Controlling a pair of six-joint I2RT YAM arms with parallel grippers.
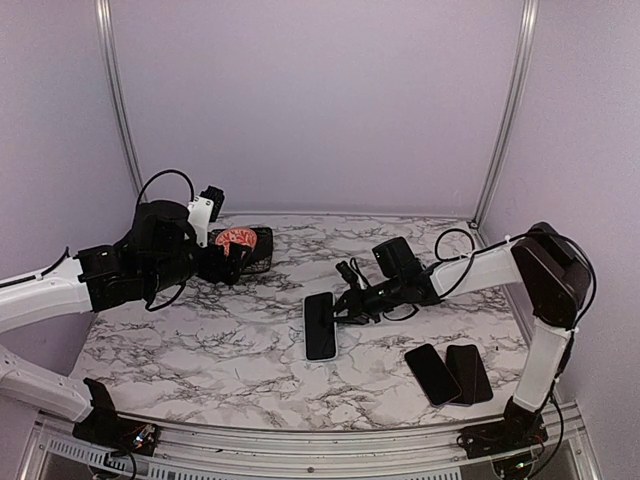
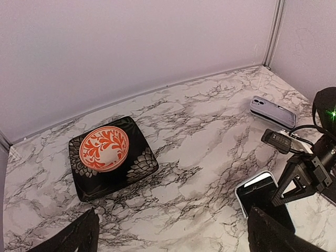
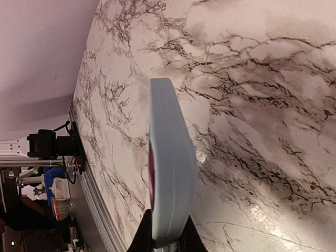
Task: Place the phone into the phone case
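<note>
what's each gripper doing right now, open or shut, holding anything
Left gripper: open, holding nothing.
Right gripper: shut on the phone case.

We see soft, even light from above, with a faint lilac cast on the walls. The marbled worktop (image 1: 230,330) is bright in all three views, and shadows under things are short and diffuse. In the right wrist view a small glare patch sits on the worktop just beside the case (image 3: 168,173); the near end of the case is slightly soft. In the overhead view, the rails bow a little towards the edges.
</note>
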